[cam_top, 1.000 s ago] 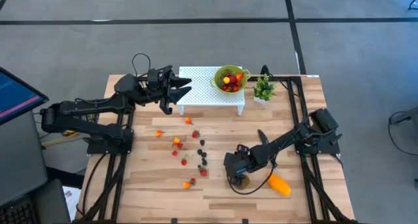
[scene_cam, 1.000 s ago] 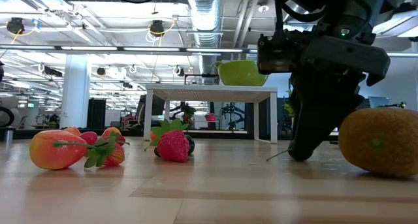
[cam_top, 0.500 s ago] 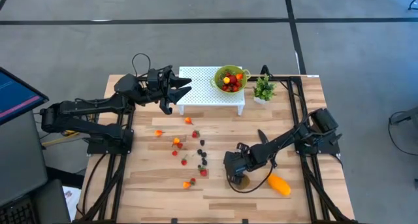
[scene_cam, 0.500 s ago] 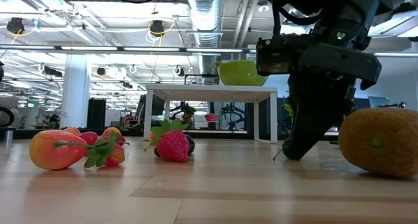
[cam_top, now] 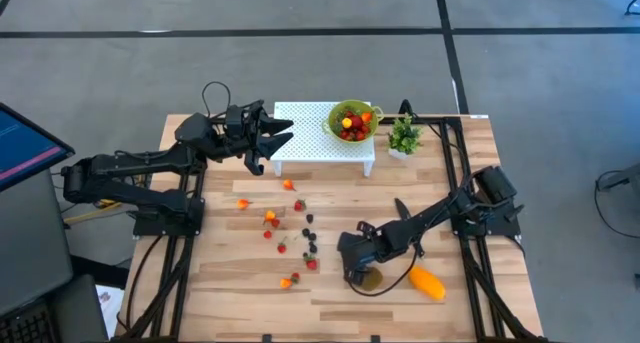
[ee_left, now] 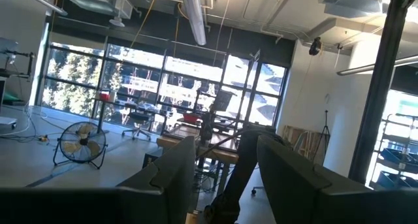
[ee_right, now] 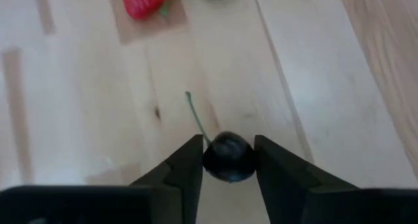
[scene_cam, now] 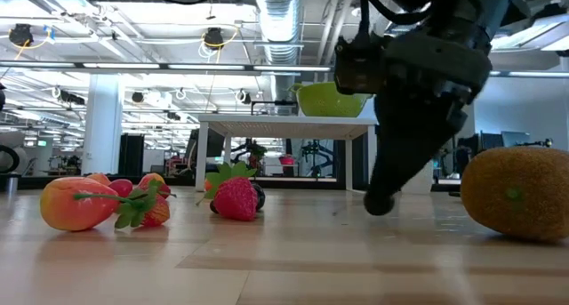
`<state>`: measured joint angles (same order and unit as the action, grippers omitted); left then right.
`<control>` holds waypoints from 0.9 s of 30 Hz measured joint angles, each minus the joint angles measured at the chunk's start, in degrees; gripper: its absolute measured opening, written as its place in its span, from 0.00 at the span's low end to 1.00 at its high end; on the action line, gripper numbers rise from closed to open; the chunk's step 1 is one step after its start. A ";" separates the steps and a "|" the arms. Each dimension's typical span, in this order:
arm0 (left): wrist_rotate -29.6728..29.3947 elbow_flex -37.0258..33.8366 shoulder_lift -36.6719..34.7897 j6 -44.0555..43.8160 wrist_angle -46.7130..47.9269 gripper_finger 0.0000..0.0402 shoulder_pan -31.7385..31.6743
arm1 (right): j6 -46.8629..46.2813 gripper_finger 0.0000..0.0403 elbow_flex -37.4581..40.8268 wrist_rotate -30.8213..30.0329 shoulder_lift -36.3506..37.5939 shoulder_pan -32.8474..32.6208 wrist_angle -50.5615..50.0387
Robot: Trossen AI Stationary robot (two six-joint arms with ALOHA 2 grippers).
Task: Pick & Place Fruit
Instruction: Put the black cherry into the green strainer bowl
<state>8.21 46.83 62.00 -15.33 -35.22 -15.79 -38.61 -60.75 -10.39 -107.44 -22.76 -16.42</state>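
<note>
From above, the right tool (cam_top: 352, 267) covered its cherry (ee_right: 228, 157) and part of the kiwi (cam_top: 371, 277). The low view's edge cut the kiwi off. The bowl's (cam_top: 352, 120) fruits were red, yellow and orange.

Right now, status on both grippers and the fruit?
Right gripper shut on dark cherry, near kiwi. Left gripper open, idle by white stand. Nothing blocking.

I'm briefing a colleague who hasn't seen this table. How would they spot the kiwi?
Start at the wooden table and find the right gripper, shut on a dark cherry near the front edge. The kiwi lies just beside it: a brown fuzzy oval, duller than the bright orange mango next to it.
</note>
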 joint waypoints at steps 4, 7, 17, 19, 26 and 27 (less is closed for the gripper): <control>0.00 0.02 -0.01 0.02 -0.01 0.40 -0.01 | 0.00 0.22 -0.02 -0.03 0.00 0.36 2.46; -0.01 0.00 0.00 0.02 0.00 0.40 -0.01 | 0.00 0.20 -0.13 -0.07 0.13 0.47 2.59; -0.01 0.00 0.00 0.02 -0.01 0.40 -0.01 | 0.11 0.20 -0.04 0.04 0.09 0.43 1.22; 0.00 0.02 -0.02 0.02 0.00 0.40 -0.01 | 0.37 0.21 -0.04 0.02 0.09 0.45 0.62; -0.01 0.01 0.00 0.02 -0.01 0.40 -0.01 | -2.24 0.21 -1.33 4.95 0.99 1.53 -5.04; 0.00 0.02 0.00 0.02 -0.04 0.40 -0.02 | -2.73 0.21 -2.05 6.25 1.13 1.60 -6.46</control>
<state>8.20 46.85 62.00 -15.31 -35.26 -15.81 -41.34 -62.80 -4.14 -106.31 -21.16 -22.88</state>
